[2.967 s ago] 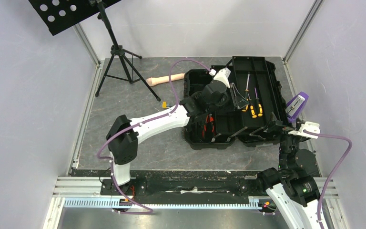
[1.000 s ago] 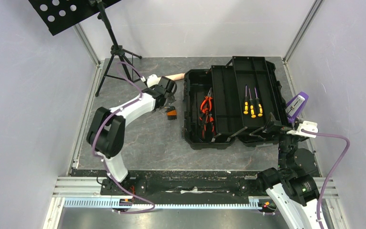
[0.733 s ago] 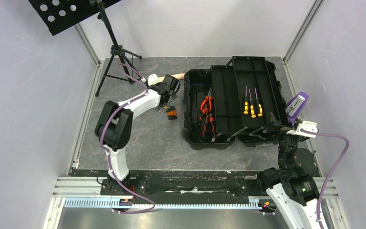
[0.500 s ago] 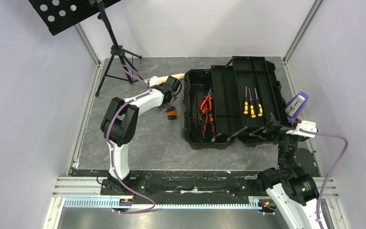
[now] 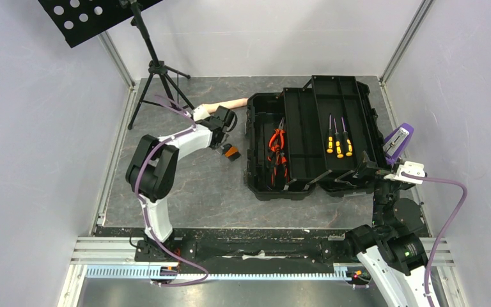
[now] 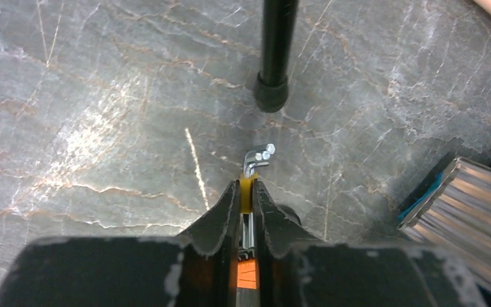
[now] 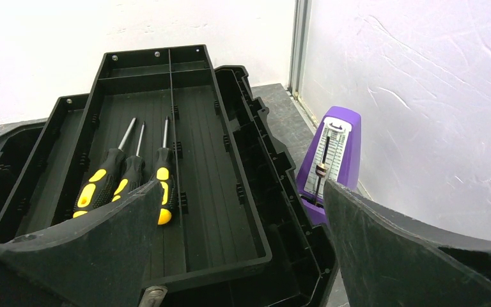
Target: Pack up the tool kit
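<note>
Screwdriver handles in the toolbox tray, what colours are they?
Yellow and black. The screwdriver handles show best in the right wrist view.

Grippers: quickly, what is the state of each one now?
Left gripper: closed on the hex key set.
Right gripper: open, holding nothing.

Matt black ribbed plastic for the toolbox (image 7: pixel 212 160). Textured yellow-and-black plastic grips and bright metal shafts on the screwdrivers (image 7: pixel 128 177). Shiny metal hex keys (image 6: pixel 259 155). Veined grey stone-look surface (image 6: pixel 102 96), faintly glossy.
</note>
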Controlling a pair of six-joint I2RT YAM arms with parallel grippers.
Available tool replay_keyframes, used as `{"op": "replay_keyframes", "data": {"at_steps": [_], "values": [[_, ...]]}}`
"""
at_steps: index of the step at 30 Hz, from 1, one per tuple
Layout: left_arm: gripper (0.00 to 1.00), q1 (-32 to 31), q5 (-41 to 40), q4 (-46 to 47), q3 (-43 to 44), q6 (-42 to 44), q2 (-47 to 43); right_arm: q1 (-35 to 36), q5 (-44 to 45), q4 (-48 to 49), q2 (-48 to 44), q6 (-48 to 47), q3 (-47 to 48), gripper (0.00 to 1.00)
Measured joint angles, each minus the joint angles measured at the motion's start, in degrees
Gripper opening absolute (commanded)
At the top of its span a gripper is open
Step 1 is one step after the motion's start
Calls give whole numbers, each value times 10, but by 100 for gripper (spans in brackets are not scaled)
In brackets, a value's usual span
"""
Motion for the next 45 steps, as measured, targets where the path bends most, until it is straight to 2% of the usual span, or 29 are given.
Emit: {"op": "replay_keyframes", "data": {"at_steps": [2, 10, 17, 21, 27, 33, 40, 45], "values": [[3, 2, 8, 9, -21, 0, -14, 0, 0, 0, 0, 0, 0, 98], [2, 14, 47, 56, -111, -2, -82, 0, 0, 0, 0, 0, 0, 98], [2, 15, 88, 104, -201, 24, -192, 0, 0, 0, 0, 0, 0, 98], [2, 15, 127, 155, -238, 41, -268, 0, 0, 0, 0, 0, 0, 98], [2, 16, 223, 255, -256, 51, -326, 0, 0, 0, -1, 3, 0, 98], [2, -10, 323, 358, -236, 51, -316, 0, 0, 0, -1, 3, 0, 98], [2, -88, 366, 433, -113, 51, -217, 0, 0, 0, -1, 5, 0, 98], [2, -121, 370, 455, -24, 51, -127, 0, 0, 0, -1, 5, 0, 98]]}}
